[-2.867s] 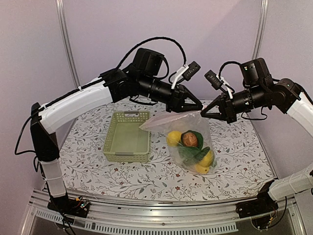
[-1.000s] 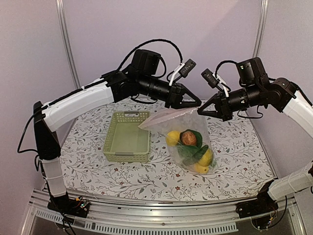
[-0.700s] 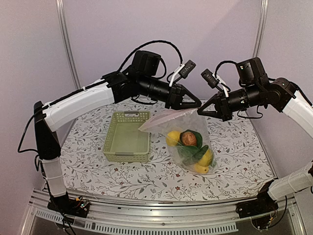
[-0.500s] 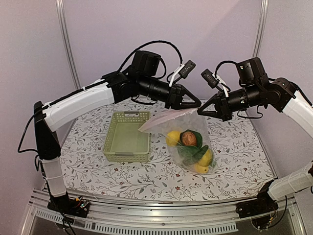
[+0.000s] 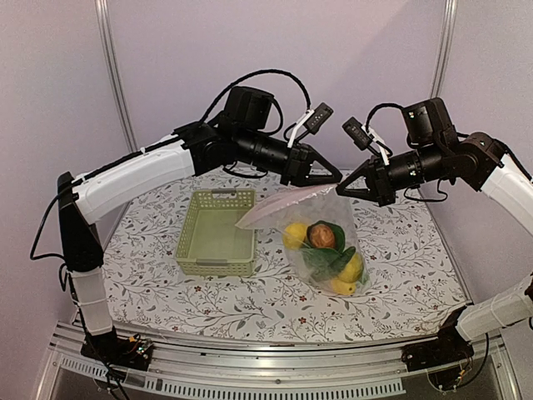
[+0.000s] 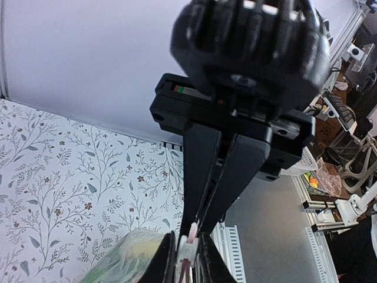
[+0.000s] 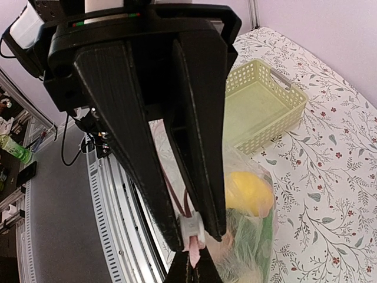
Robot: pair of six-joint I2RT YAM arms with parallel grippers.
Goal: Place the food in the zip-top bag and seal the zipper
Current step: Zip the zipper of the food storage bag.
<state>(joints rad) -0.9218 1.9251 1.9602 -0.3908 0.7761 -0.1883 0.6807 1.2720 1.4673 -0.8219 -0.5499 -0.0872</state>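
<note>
The zip-top bag [image 5: 341,218] hangs from its top right corner, where both grippers meet, and its bottom rests on the table. Inside lies the food: lemons [image 5: 294,234], a reddish-brown round piece [image 5: 323,237] and leafy green [image 5: 321,260]. The pinkish zipper [image 5: 287,198] slopes down-left toward the basket. My left gripper [image 6: 187,242] is closing on the zipper's pink end tab. My right gripper [image 7: 189,254] faces it tip to tip and is shut on the white slider. Two reddish tracks [image 7: 177,194] run out of the slider.
A pale green lattice basket [image 5: 215,267] stands left of the bag with nothing in it, also in the right wrist view [image 7: 277,121]. The floral tablecloth [image 5: 400,250] covers the table. A metal rail [image 5: 250,379] runs along the near edge.
Since the earliest frame both grippers have shifted slightly left with the bag's corner. Over the last second almost nothing has moved.
</note>
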